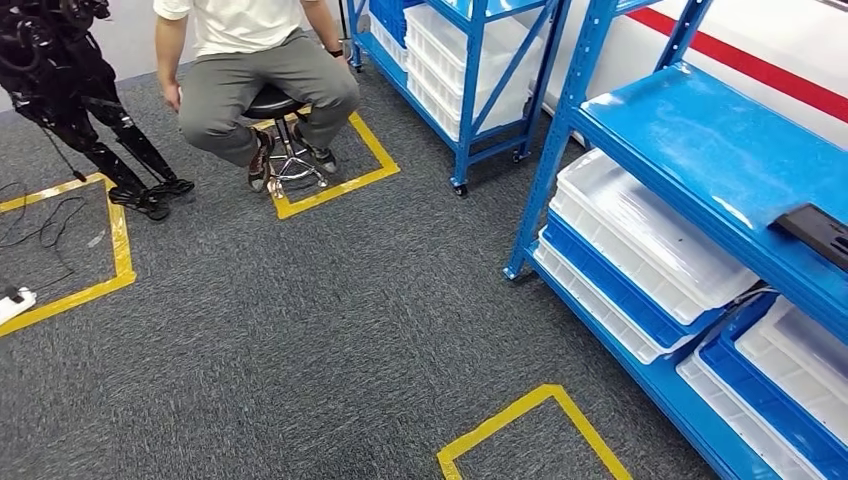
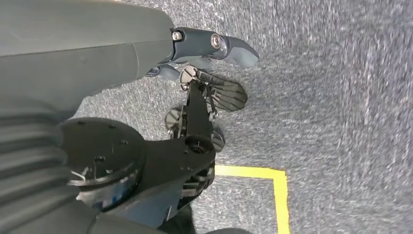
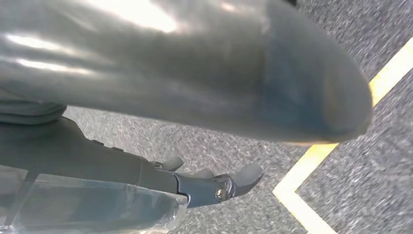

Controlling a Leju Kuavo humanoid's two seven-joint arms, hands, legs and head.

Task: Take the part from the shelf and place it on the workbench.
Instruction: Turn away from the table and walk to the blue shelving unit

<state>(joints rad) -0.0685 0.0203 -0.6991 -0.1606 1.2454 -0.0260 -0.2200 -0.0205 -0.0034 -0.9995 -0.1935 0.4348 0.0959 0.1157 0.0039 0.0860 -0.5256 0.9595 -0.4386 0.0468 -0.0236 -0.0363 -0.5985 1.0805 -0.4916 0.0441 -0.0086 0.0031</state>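
Observation:
A flat black part (image 1: 815, 232) lies on the top board of the blue shelf (image 1: 700, 130) at the right edge of the head view. My left hand (image 2: 195, 44) hangs over grey carpet, its fingers (image 2: 234, 48) stretched out with nothing in them. My right hand (image 3: 195, 185) also hangs above the carpet, and its fingers (image 3: 243, 178) are extended with nothing between them. A glossy clear surface sits beside the right wrist; I cannot tell what it is.
White trays (image 1: 640, 235) fill the lower levels of the shelf. A second blue rack (image 1: 470, 60) stands farther back. A person (image 1: 250, 70) sits on a stool (image 1: 285, 140), next to another robot's black legs (image 1: 90, 110). Yellow tape squares (image 1: 530, 415) mark the floor, and cables (image 1: 40, 225) lie at the left.

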